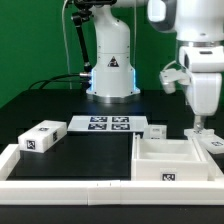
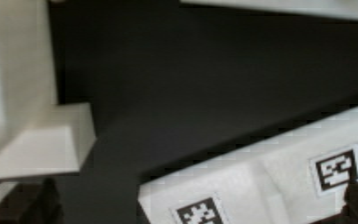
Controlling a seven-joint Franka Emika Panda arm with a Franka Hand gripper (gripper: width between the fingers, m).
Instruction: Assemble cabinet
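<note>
Open box body in front; fingers spread, empty, above tagged block just beside it.

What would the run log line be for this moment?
claw: hovering by box body, open, empty | nearest block: loose, tags up | stage: nothing joined

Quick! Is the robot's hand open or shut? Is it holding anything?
The gripper: open, holding nothing, above a white block.
</note>
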